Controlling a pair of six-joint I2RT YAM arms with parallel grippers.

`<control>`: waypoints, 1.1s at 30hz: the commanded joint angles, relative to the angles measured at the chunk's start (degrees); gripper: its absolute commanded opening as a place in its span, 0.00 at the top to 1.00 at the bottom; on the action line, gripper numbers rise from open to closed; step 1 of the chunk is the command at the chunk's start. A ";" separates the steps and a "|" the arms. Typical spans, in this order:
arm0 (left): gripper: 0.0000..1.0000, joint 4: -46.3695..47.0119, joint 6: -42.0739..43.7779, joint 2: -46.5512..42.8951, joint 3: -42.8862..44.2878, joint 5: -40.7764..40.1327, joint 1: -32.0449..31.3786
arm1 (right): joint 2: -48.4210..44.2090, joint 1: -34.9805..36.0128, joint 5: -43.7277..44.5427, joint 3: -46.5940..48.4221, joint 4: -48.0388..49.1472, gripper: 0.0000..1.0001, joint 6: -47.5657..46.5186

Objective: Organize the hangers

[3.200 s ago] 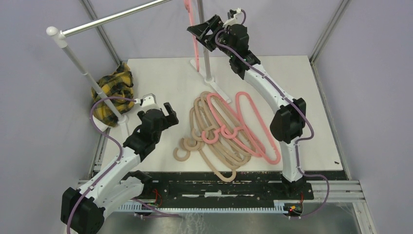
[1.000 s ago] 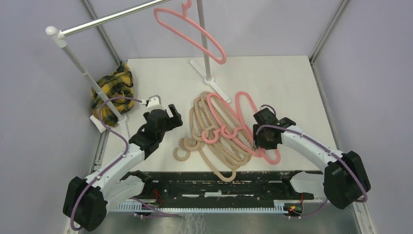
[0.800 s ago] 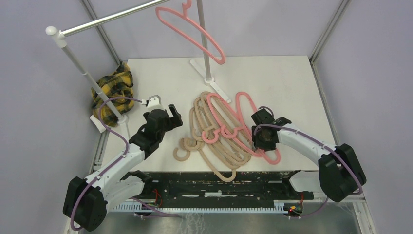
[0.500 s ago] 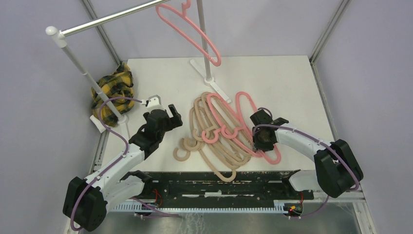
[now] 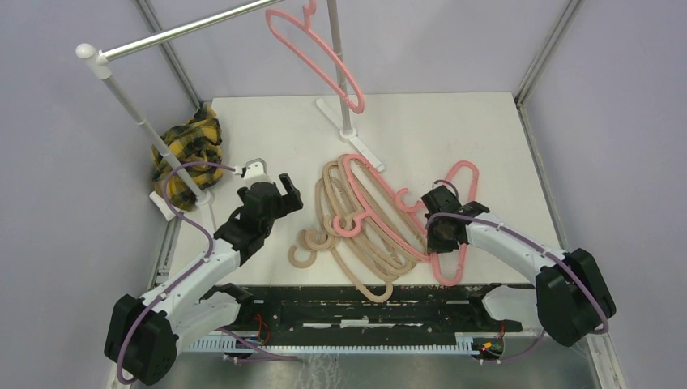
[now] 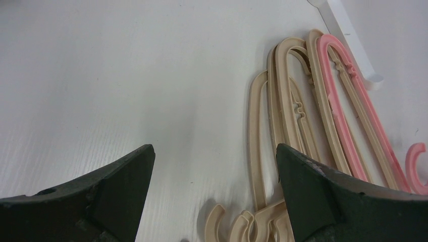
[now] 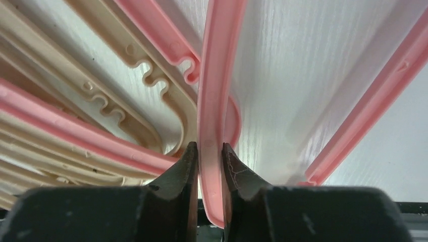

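Note:
A pile of hangers lies mid-table: several beige ones (image 5: 356,243) and a pink one (image 5: 369,203) across them. My right gripper (image 5: 438,233) is shut on the arm of another pink hanger (image 5: 463,165), tilted at the pile's right edge. In the right wrist view its fingertips (image 7: 208,148) pinch the pink bar (image 7: 217,75). A further pink hanger (image 5: 320,57) hangs from the rail. My left gripper (image 5: 279,190) stands open left of the pile, holding nothing. In the left wrist view this gripper (image 6: 214,151) frames bare table, with beige hangers (image 6: 287,101) to its right.
A clothes rail (image 5: 186,31) on white poles spans the back left; its foot (image 5: 356,142) reaches the pile's far end. A yellow-black plaid cloth (image 5: 188,150) lies by the left pole. Metal frame posts bound the table (image 5: 486,130).
My right gripper has shut on the pink hanger and dragged it right, out of the pile. The hanger on the rail has swung. The left arm has not moved.

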 commanded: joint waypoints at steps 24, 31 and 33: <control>0.04 -1.86 -2.14 -3.06 2.05 -5.92 -0.49 | -3.54 12.89 -34.89 33.96 -1.93 0.99 7.24; 0.04 -4.19 -2.48 -6.16 2.29 -7.33 -0.53 | 5.37 21.23 -35.88 44.84 2.35 0.99 7.05; 0.04 -4.40 -2.45 -6.72 2.49 -7.67 -0.57 | 8.04 23.46 -34.76 50.29 1.78 0.99 5.41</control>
